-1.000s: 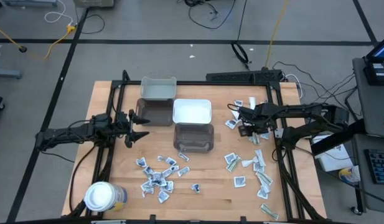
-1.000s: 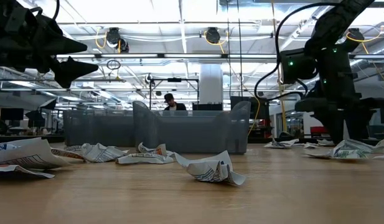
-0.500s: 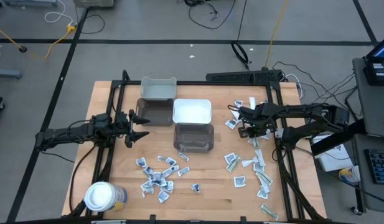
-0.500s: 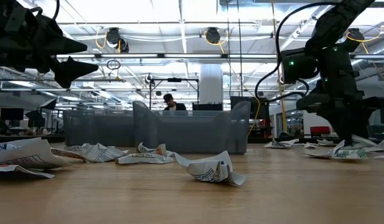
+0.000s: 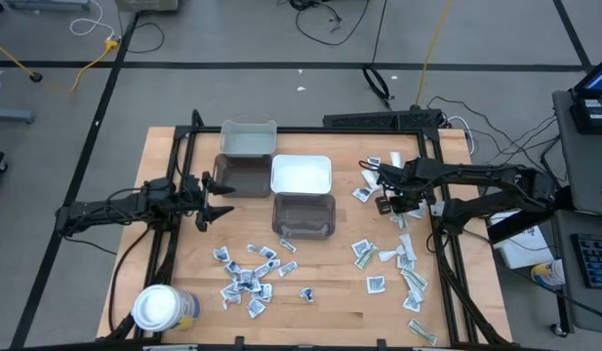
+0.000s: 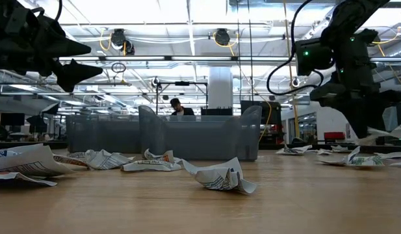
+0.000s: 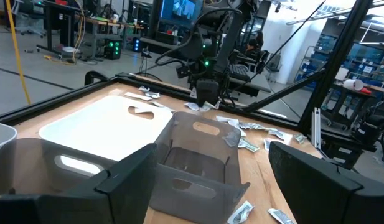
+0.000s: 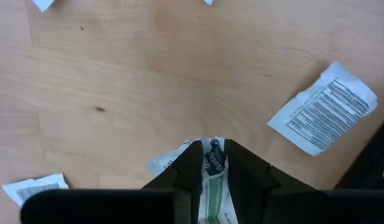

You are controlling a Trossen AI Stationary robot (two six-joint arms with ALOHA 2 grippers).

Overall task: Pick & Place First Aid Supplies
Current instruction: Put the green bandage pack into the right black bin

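Observation:
Many small white printed packets lie flat on the wooden table, one cluster at the near middle (image 5: 247,278) and another at the right (image 5: 403,263). My right gripper (image 5: 390,205) points down over the right cluster, shut on a narrow pale-green strip packet (image 8: 213,180), which is held above the table. In the low view the packet (image 6: 382,133) sticks out sideways from the fingers. My left gripper (image 5: 218,198) waits open and level at the table's left, beside the bins, with nothing between its fingers (image 7: 126,177). My right gripper pinches the green-striped packet between its two fingers, which come from above and point down. The packet's printed end (image 8: 213,149) shows past the fingertips, and the strip runs along the fingers. The packet is lifted clear of the table.
Four bins stand mid-table: a light grey one (image 5: 247,138) at the back, a white one (image 5: 301,175), and two dark ones (image 5: 303,214) (image 5: 240,175). A white-lidded round jar (image 5: 159,309) stands at the near left corner. A white printed packet (image 8: 322,115) lies just below my right gripper.
My right gripper has shut on the green strip packet among the right cluster and then risen, lifting the packet off the table. My left arm has kept still.

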